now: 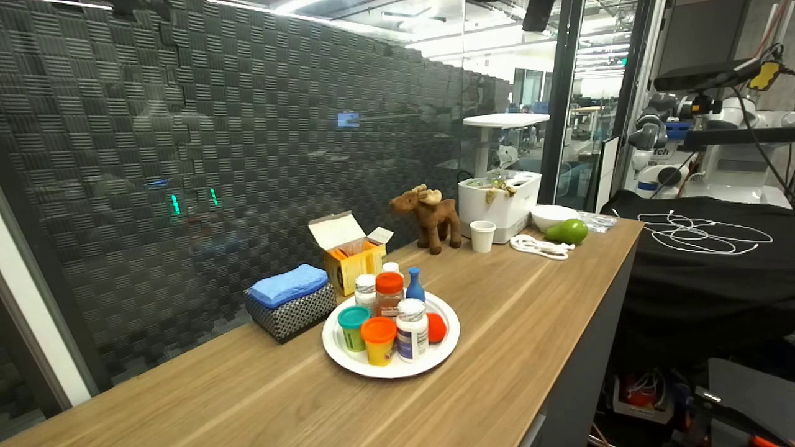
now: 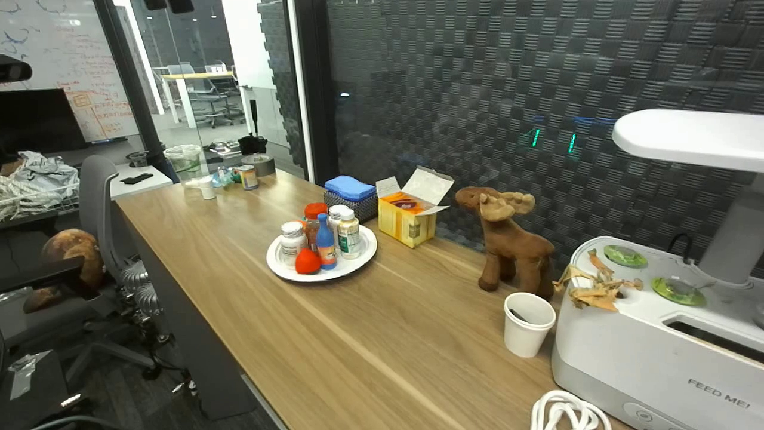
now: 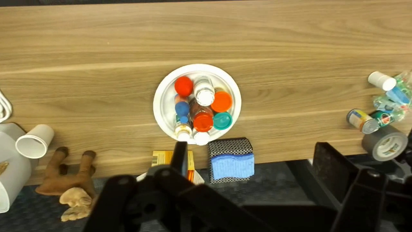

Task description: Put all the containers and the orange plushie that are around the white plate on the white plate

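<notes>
The white plate (image 1: 397, 371) stands on the wooden counter and also shows in an exterior view (image 2: 322, 276) and the wrist view (image 3: 161, 103). On it stand a teal-lidded tub (image 1: 354, 329), an orange-lidded yellow tub (image 1: 379, 341), a red-lidded jar (image 1: 389, 295), a blue bottle (image 2: 325, 242) and several white-capped bottles (image 1: 412, 329). A round red-orange thing (image 2: 308, 261), perhaps the plushie, lies on the plate beside the blue bottle. My gripper (image 3: 252, 154) is open, with nothing between its fingers, high above the counter; it is out of view in both exterior views.
A patterned box with a blue cloth (image 1: 290, 298) and an open yellow box (image 2: 407, 218) stand close beside the plate. A moose plushie (image 2: 513, 245), paper cup (image 2: 528, 325) and white planter (image 2: 650, 334) stand along the counter. A can (image 3: 362, 120) and tape roll (image 3: 384, 141) are farther off.
</notes>
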Available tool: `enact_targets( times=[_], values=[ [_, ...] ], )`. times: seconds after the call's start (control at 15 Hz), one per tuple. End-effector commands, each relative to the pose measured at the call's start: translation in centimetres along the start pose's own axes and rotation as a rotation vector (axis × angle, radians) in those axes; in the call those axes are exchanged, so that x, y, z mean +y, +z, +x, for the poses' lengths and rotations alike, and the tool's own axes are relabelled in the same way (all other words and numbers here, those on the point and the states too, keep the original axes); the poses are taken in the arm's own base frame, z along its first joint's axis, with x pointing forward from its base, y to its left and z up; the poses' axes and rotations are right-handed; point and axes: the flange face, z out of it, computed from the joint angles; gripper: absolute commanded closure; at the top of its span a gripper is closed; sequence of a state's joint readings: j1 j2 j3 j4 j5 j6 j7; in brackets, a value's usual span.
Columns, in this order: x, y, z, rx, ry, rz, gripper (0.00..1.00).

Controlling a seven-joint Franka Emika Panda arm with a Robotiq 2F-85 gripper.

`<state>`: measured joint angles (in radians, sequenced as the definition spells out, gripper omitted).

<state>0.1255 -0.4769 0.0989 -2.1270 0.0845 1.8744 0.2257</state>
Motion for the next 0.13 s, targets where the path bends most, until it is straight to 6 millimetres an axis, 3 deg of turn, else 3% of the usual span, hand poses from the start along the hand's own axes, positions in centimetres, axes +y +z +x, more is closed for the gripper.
enact_targets(
  times=[0.0,0.07],
  values=[
    [0.04,-0.07,-0.07,-0.002,-0.003,0.001,0.0],
    [0.1,0.06,-0.06,-0.005,-0.004,0.001,0.0]
  ],
)
